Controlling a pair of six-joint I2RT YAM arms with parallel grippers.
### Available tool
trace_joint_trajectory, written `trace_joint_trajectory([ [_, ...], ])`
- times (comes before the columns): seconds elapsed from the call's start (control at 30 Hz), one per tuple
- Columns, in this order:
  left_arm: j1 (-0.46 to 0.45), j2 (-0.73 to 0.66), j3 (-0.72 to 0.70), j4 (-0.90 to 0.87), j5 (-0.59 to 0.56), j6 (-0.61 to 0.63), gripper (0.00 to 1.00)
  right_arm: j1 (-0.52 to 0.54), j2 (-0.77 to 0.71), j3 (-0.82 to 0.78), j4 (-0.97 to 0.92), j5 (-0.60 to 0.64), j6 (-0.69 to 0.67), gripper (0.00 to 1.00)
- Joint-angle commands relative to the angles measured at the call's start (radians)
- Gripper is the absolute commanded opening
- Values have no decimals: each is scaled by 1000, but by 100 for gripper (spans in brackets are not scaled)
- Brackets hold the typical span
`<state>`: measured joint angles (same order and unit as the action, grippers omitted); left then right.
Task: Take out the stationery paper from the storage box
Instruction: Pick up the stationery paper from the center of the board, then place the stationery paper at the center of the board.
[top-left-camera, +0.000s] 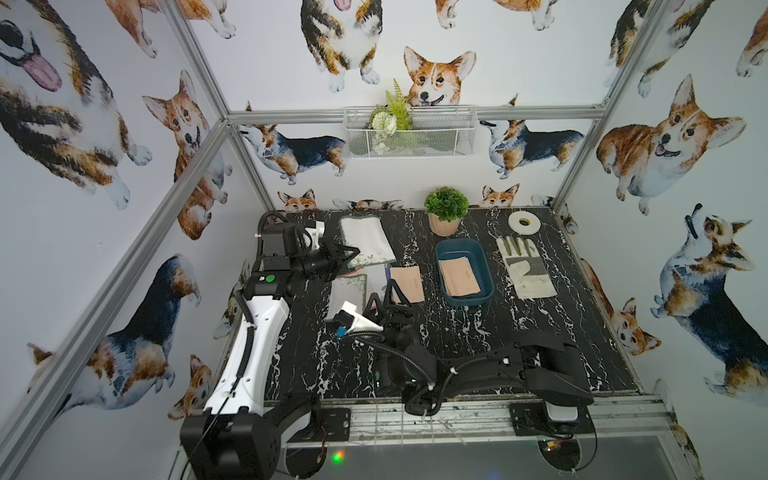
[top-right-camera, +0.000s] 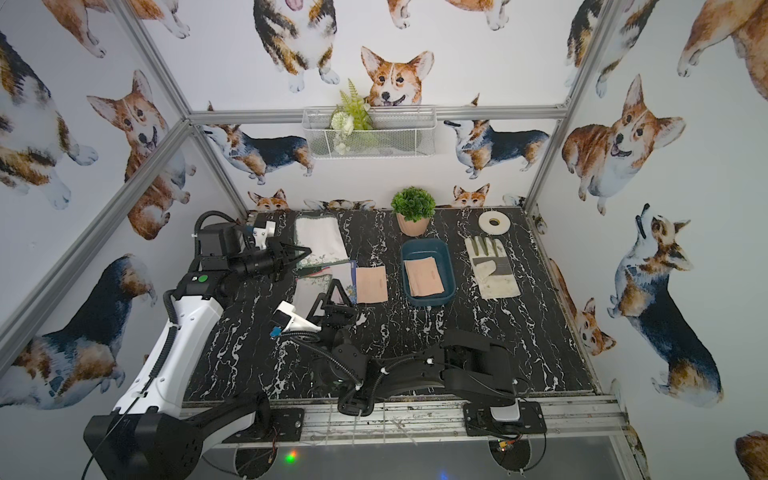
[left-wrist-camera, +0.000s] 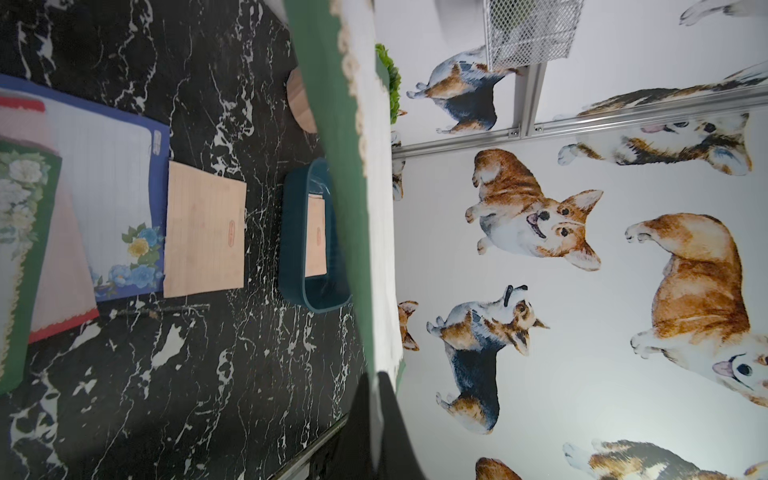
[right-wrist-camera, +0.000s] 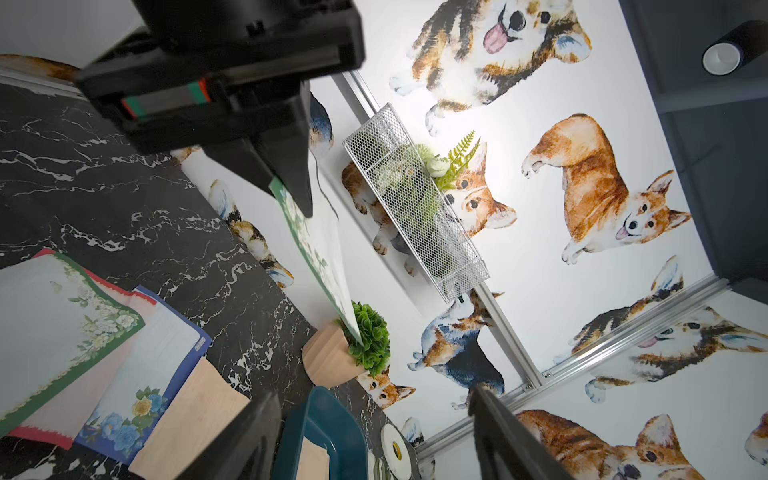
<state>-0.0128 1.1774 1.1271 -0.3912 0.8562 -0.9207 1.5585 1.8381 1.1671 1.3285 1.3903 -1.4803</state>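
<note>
The dark teal storage box (top-left-camera: 486, 266) sits right of the table's middle with peach stationery paper (top-left-camera: 459, 276) lying in it. My left gripper (top-left-camera: 354, 252) is shut on a white green-bordered sheet (top-left-camera: 365, 243), held up off the table; the left wrist view shows that sheet (left-wrist-camera: 345, 208) edge-on between the fingers (left-wrist-camera: 361, 415). My right gripper (top-left-camera: 382, 293) stands open and empty just left of the box, above the laid-out sheets. On the table lie a peach sheet (top-left-camera: 409, 282), a navy-floral sheet (left-wrist-camera: 116, 199), a red-bordered one (left-wrist-camera: 62, 266) and another green-bordered one (top-left-camera: 347, 291).
A potted plant (top-left-camera: 445, 210) stands behind the box. To the right of the box lie a work glove (top-left-camera: 525, 266) and a tape roll (top-left-camera: 524, 223). A white wire basket (top-left-camera: 409, 131) hangs on the back wall.
</note>
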Motion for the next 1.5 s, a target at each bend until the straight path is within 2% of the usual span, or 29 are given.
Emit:
trace_joint_trajectory([
  [0.0,5,31,7,134,-19,-1,0,9,-126,-62,55,113,-50,79],
  [0.17,2,88,-74,201,-69,60,0,10,-428,-168,39,167,59,81],
  [0.23,0,114,-130,248,-81,53,0,10,-571,-197,-101,168,181,82],
  [0.27,-5,134,-153,276,-82,48,0,10,-652,-208,-270,166,311,82],
  [0.3,-13,154,-169,300,-80,45,0,9,-728,-208,-478,158,470,82],
  [0.33,-25,177,-181,319,-82,46,0,10,-825,-191,-805,142,715,82],
  [0.4,-54,215,-187,333,-98,60,0,9,-964,-74,-1580,45,1386,82],
  [0.43,-72,234,-187,334,-114,70,0,-12,-1021,-8,-1875,-38,1681,80],
  [0.47,-96,252,-182,334,-133,85,0,-45,-1076,1,-1955,-83,1786,78],
  [0.53,-139,295,-160,315,-165,117,0,-61,-1165,-55,-1893,-124,1722,76],
  [0.6,-176,345,-135,299,-189,141,0,-61,-1196,-72,-1950,-107,1767,77],
  [0.77,-233,473,-79,247,-247,204,0,-61,-1161,-34,-2157,-138,1920,79],
  [1.0,-267,652,0,181,-290,270,0,-68,-1195,-43,-2186,-163,1938,81],
  [1.17,-311,685,43,86,-405,334,0,-75,-1235,-47,-2218,-175,1956,82],
  [1.3,-332,666,52,-7,-552,377,13,-102,-1203,-55,-2265,-185,1972,86],
  [1.37,-338,645,50,-47,-628,392,26,-140,-1174,-50,-2292,-229,1989,88],
  [1.43,-340,614,43,-74,-688,396,47,-188,-1151,-50,-2281,-294,1980,89],
  [1.47,-341,600,40,-84,-711,398,53,-213,-1143,-49,-2269,-322,1971,89],
])
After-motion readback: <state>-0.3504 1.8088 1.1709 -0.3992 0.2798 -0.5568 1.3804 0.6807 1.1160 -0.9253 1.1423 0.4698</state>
